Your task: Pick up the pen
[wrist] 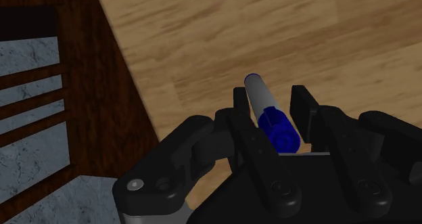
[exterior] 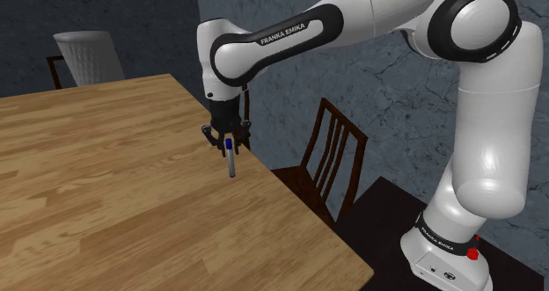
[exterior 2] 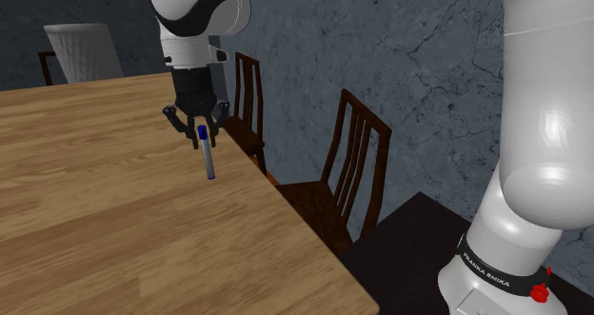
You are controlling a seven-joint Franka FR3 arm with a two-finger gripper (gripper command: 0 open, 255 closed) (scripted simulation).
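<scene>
so the pen [exterior: 230, 161] is in the hand [exterior: 227, 147], pinched at its blue end, with the grey barrel sticking out below the fingertips. long axis is close to upright: blue end up inside the hand, grey end pointing down at the tabletop [exterior: 106, 201]. it's not dead vertical though. in the second exterior view the pen [exterior 2: 208, 157] leans a bit, lower tip drifting toward that view's right. can't honestly tell whether the tip is just clear of the wood or grazing it.

the hand is closed down most of the way, jaws only as far apart as the pen is thick. in the wrist view the two black fingers [wrist: 238, 111] sit either side of the pen [wrist: 265, 107] and clasp the fat blue part, while the thinner grey barrel runs away from the camera toward the wood grain. from the second exterior view the hand [exterior 2: 201, 132] points straight down off the white arm.

all this is right by the tabletop's edge, the side facing the dark wooden chair [exterior: 330, 157]. in the second exterior view that chair [exterior 2: 352, 161] is tucked just beside the edge, and behind it is a blue-grey cracked wall [exterior 2: 419, 66].
</scene>
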